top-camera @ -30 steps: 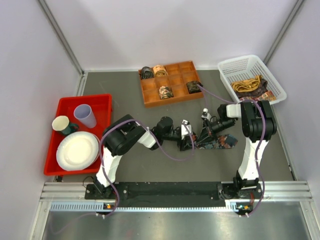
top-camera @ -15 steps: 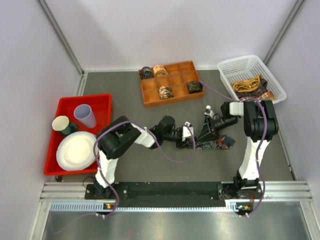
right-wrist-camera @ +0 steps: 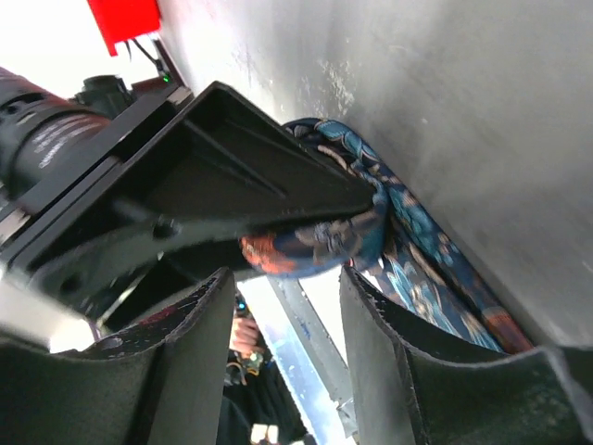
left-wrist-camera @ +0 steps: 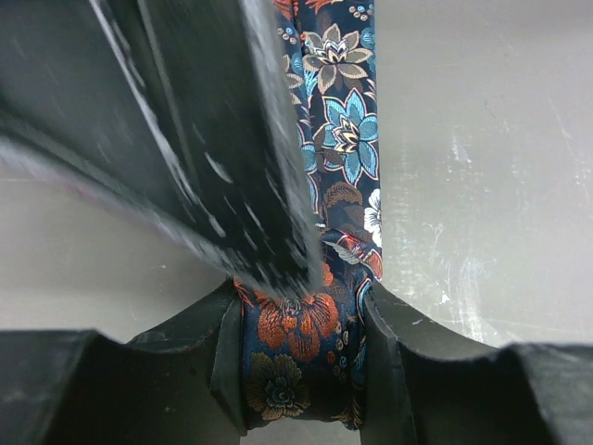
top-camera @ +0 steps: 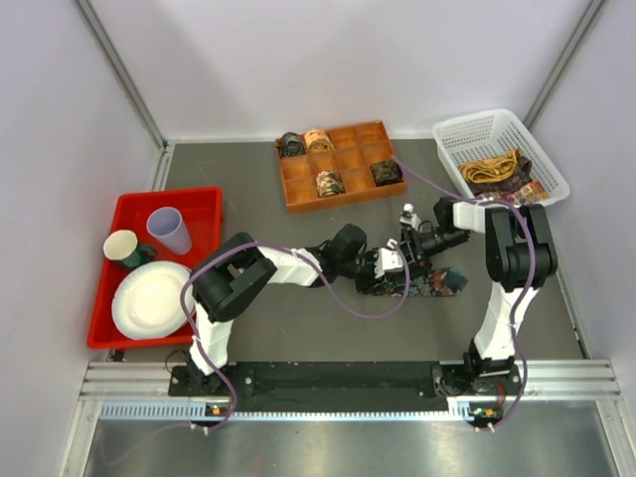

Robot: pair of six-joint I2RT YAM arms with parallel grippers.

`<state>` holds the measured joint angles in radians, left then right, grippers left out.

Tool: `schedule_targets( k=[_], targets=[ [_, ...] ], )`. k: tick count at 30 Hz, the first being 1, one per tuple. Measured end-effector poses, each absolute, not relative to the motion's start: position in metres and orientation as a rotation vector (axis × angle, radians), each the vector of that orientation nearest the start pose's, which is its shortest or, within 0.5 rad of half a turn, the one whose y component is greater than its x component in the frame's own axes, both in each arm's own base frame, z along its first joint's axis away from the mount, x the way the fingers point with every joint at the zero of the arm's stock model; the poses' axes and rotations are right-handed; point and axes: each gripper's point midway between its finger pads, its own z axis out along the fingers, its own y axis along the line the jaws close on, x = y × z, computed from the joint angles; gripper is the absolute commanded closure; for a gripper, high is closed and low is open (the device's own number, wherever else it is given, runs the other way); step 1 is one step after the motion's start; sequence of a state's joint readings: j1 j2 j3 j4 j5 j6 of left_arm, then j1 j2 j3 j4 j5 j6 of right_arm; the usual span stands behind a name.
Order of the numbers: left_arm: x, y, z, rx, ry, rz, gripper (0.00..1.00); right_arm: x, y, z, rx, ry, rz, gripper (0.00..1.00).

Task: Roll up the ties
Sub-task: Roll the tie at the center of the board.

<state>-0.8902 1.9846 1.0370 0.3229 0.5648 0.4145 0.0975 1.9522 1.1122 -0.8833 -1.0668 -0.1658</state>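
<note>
– 1 floral tie [top-camera: 444, 281] is being worked. Where does it lie?

– Mid-tabletop, between the 2 arms. Its near end is bunched into a small fold or coil, and the left end effector [left-wrist-camera: 301, 363] pinches that bundle from both sides. The rest runs flat across the tabletop [left-wrist-camera: 482, 185], away from the fingers.

– And the right end effector [right-wrist-camera: 283, 289]?

– Spread, with the bundle between its fingers but not yet gripped. It faces the left one at close range.

– How will the fabric handle?

– My guess is light, limp and rather slick, being woven and glossy. It won't hold a shape alone, so a loose coil would likely spring open. I'd take it across the narrow width at the coil, as the left does, and keep the free length straight so it winds evenly.

– What can't you make out?

– How many turns the bundle has, for 1. In the left wrist view a blurred dark slab, probably a right finger, covers the upper left, and I cannot tell whether it touches the cloth. From above, the arms hide the coil. The 4 coils [top-camera: 329, 183] in the orange organiser [top-camera: 298, 195] and the tangle [top-camera: 497, 171] in the white basket [top-camera: 477, 129] are too small to read.
</note>
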Motion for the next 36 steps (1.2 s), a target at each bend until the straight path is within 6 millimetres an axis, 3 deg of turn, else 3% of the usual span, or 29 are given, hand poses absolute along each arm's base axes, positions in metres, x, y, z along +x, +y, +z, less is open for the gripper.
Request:
schedule_targets(
  k=[6,10,12,19,23,32,35,36],
  targets=[
    [0.242,-0.427,0.024,1.611,1.593,-0.849,0.72,0.240,0.185,0.049,-0.289,2.828,1.584,0.55],
    [0.242,-0.427,0.023,1.619,1.603,-0.830,0.66,0.242,0.186,0.047,-0.237,2.857,1.566,1.00],
    [0.241,-0.427,0.023,1.624,1.604,-0.825,0.54,0.242,0.184,0.047,-0.204,2.871,1.564,1.00],
    [0.243,-0.427,0.024,1.617,1.610,-0.827,0.28,0.242,0.179,0.046,-0.156,2.875,1.568,1.00],
    [0.243,-0.420,0.023,1.579,1.587,-0.911,0.22,0.245,0.170,0.043,-0.121,2.875,1.564,1.00],
    [0.240,-0.429,0.028,1.464,1.449,-1.112,0.27,0.246,0.156,0.034,-0.035,2.903,1.558,1.00],
    [0.240,-0.436,0.028,1.428,1.418,-1.153,0.34,0.245,0.155,0.033,-0.033,2.912,1.549,1.00],
    [0.241,-0.437,0.028,1.420,1.411,-1.157,0.41,0.245,0.155,0.033,-0.032,2.915,1.546,1.00]
  ],
)
